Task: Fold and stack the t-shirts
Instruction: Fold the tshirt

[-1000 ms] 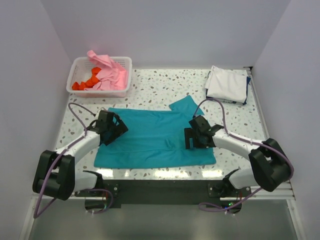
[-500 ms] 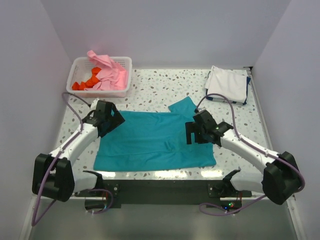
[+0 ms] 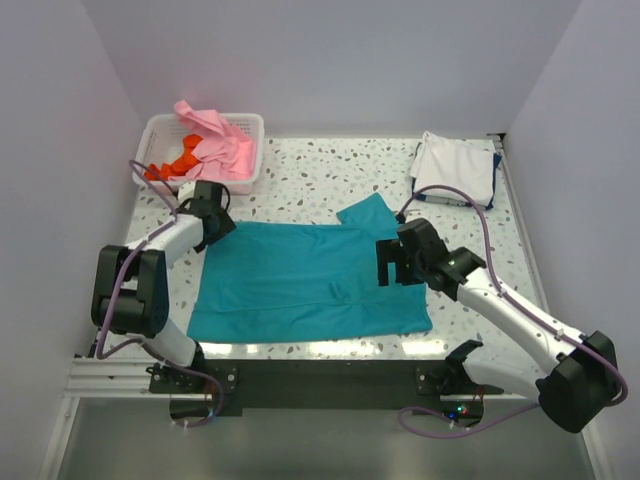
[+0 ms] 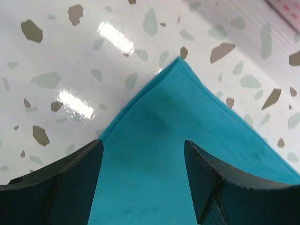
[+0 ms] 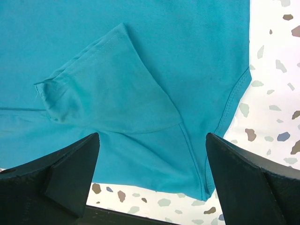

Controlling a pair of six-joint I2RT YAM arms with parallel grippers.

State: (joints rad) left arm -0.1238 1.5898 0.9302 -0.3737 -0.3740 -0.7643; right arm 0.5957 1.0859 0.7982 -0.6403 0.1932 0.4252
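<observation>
The teal t-shirt (image 3: 300, 280) lies flat on the speckled table, one sleeve poking out at its far right. My left gripper (image 3: 214, 212) is open over the shirt's far left corner (image 4: 180, 63), its jaws empty above the cloth. My right gripper (image 3: 398, 262) is open and empty above the shirt's right part, over the folded-in sleeve (image 5: 108, 89) and near the collar edge (image 5: 234, 101). A folded white t-shirt (image 3: 452, 166) on a dark blue one sits at the far right. Pink (image 3: 222, 145) and orange-red (image 3: 170, 164) t-shirts lie in the basket.
A white slatted basket (image 3: 243, 186) stands at the far left corner, just behind my left gripper. White walls close in the table on three sides. The table's near edge (image 5: 140, 211) runs below the shirt hem.
My left gripper has moved from the shirt's left edge back to its far left corner. My right gripper has risen, still open.
</observation>
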